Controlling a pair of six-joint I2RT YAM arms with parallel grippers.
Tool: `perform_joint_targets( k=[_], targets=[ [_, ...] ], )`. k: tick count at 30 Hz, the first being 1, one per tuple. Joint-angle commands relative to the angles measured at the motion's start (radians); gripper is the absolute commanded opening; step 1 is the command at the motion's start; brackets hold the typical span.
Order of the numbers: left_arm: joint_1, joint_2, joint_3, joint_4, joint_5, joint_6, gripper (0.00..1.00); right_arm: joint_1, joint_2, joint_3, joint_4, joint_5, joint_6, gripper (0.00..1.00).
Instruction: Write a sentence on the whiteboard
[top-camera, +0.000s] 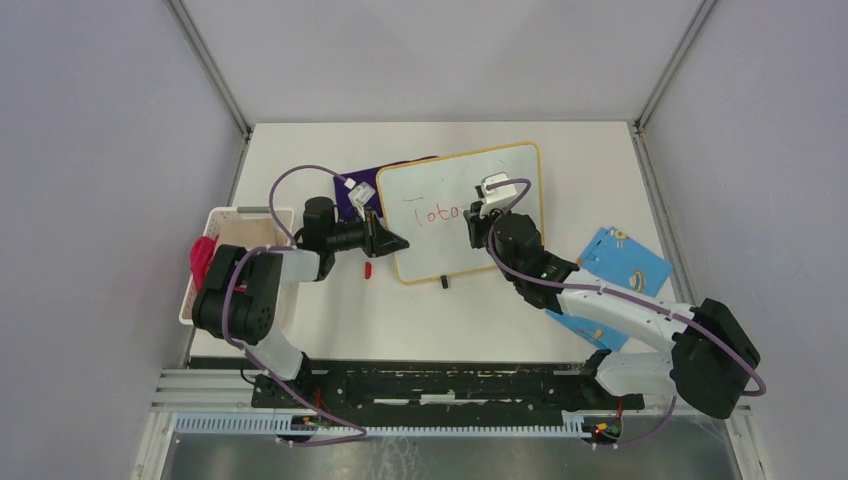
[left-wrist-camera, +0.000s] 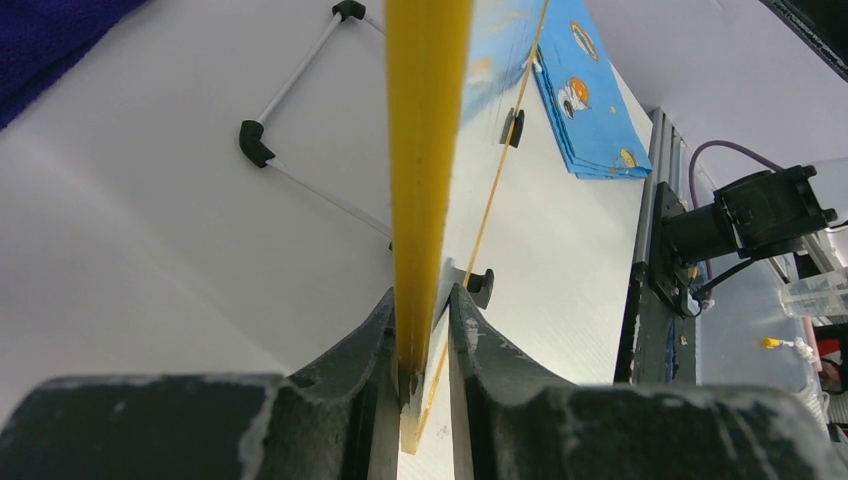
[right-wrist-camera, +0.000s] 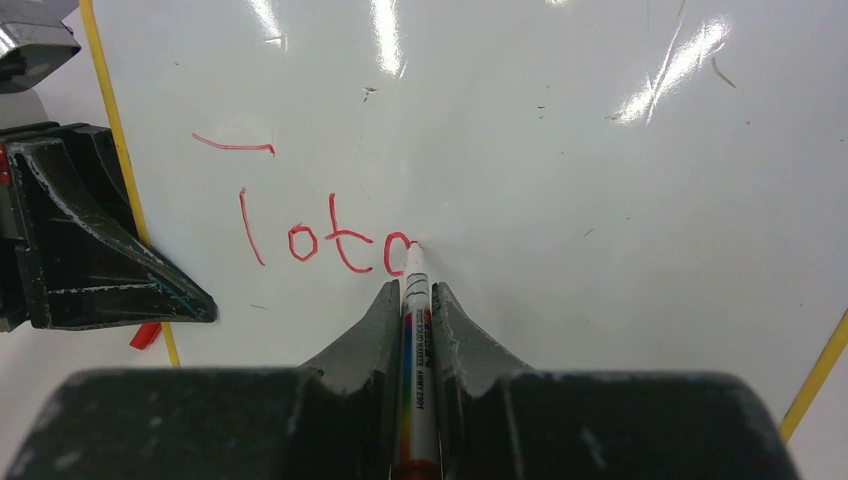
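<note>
Whiteboard (top-camera: 440, 255) sits mid-table (top-camera: 420, 330), between the two arms, with a purple cloth (top-camera: 358, 185) at its far left corner. Left gripper (left-wrist-camera: 420, 335) is clamped on the board's yellow frame edge. Right gripper (right-wrist-camera: 410, 292) is closed around a marker (right-wrist-camera: 417, 400), tip touching the white surface. The sentence (right-wrist-camera: 320, 240) is partial: a few red letters (roughly "Tota"). A small red piece (top-camera: 367, 270) lies just off the left edge. Blue patterned cloth (top-camera: 625, 262) lies to the right.
</note>
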Motion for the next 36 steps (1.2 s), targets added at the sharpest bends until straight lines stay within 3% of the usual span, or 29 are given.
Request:
perform_joint_targets(
  k=[1, 20, 36],
  targets=[
    [0.001, 0.011, 0.006, -0.08, -0.133, 0.085, 0.02, -0.002, -0.005, 0.019, 0.03, 0.011, -0.005, 0.0],
    [-0.002, 0.01, 0.008, -0.083, -0.137, 0.087, 0.02, -0.002, -0.059, -0.058, 0.025, 0.018, 0.013, 0.0],
    [-0.007, 0.01, 0.009, -0.095, -0.143, 0.097, 0.02, -0.022, -0.048, 0.039, 0.027, 0.019, -0.015, 0.0]
  ],
)
